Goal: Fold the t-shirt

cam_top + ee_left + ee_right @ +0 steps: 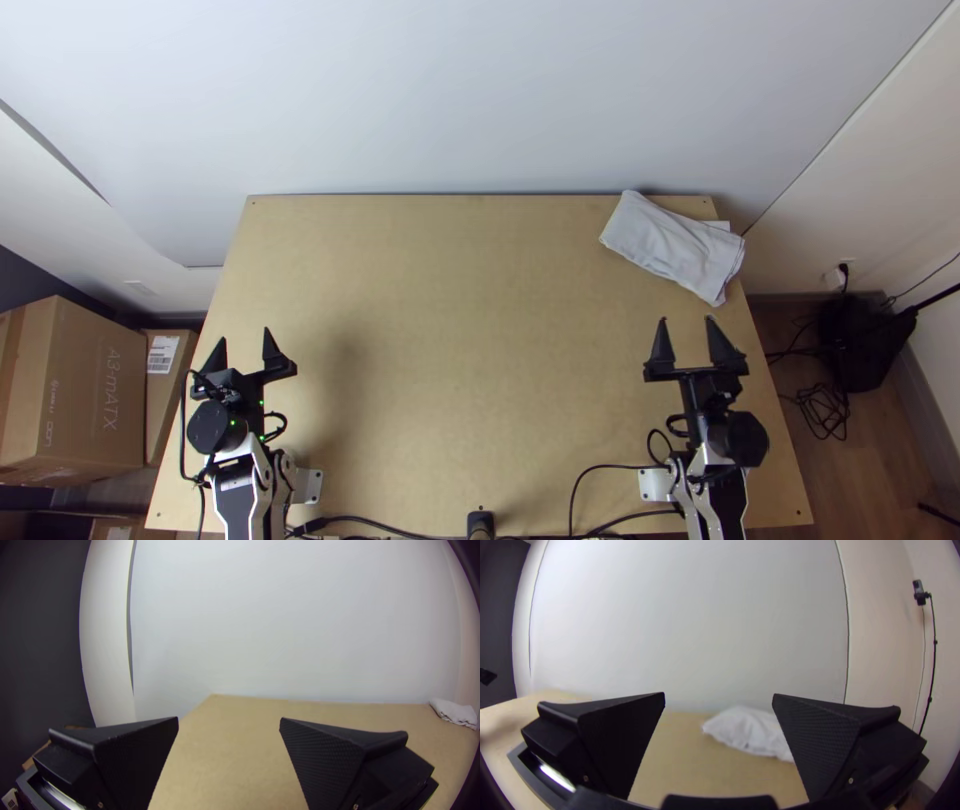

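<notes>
My left hand (243, 338) and right hand (686, 320) stand wide open, gripping nothing, table (450, 300) stretching between them. The shirt (675, 245), a folded bundle, lies at the far right corner, reaching both edges.

T-shirt (672, 245), white, folded into a slanted, slightly rumpled bundle; lies at surface's far right corner.

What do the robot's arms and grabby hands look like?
The left arm and right arm mix white and black parts, with round black joints and thin black cables. Tiny green lights glow on the left one. The left gripper and right gripper each have two black fingers, like pointy triangles from above, with bumpy-looking inner sides.
</notes>
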